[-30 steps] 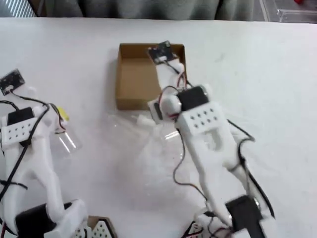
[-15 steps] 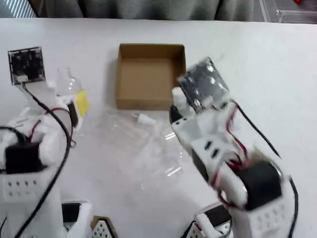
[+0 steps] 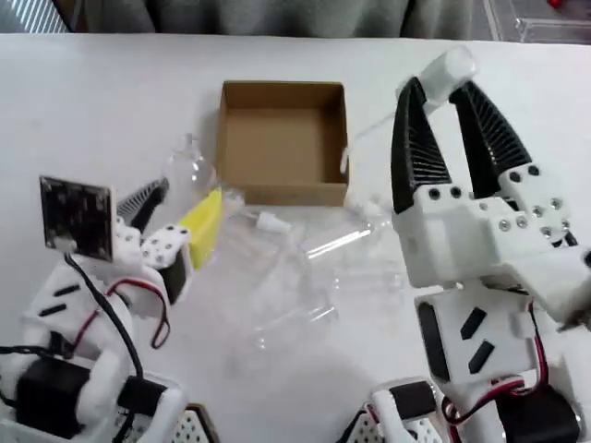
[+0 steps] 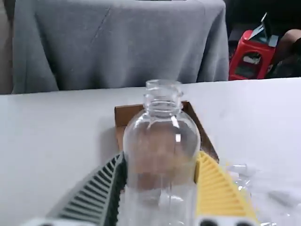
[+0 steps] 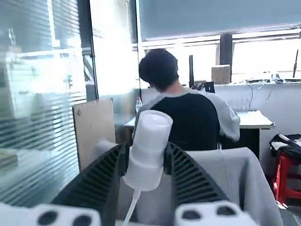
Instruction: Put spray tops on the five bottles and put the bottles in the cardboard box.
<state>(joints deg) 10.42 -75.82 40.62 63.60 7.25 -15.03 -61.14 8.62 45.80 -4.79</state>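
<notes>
High view: the cardboard box (image 3: 282, 194) sits open-topped on the white table (image 3: 517, 138). Just off the box's left wall, the left gripper (image 3: 187, 189) pinches a clear bottle (image 3: 189, 161) between its grey and yellow fingers. Off the box's right wall, the right gripper (image 3: 440, 88) is raised, its black fingers clamped on a white spray top (image 3: 448, 66). In front of the box lie a loose spray top (image 3: 268, 220) and several clear loose bottles (image 3: 309, 277); how many is hard to tell, since they blend into the table.

Left wrist view: the bottle (image 4: 162, 141) stands upright in the left gripper (image 4: 161, 159), its neck uncapped, with the box (image 4: 121, 115) right behind it.

Right wrist view: the right gripper (image 5: 146, 155) squeezes the spray top (image 5: 148, 146), whose thin tube hangs down between the fingers.
</notes>
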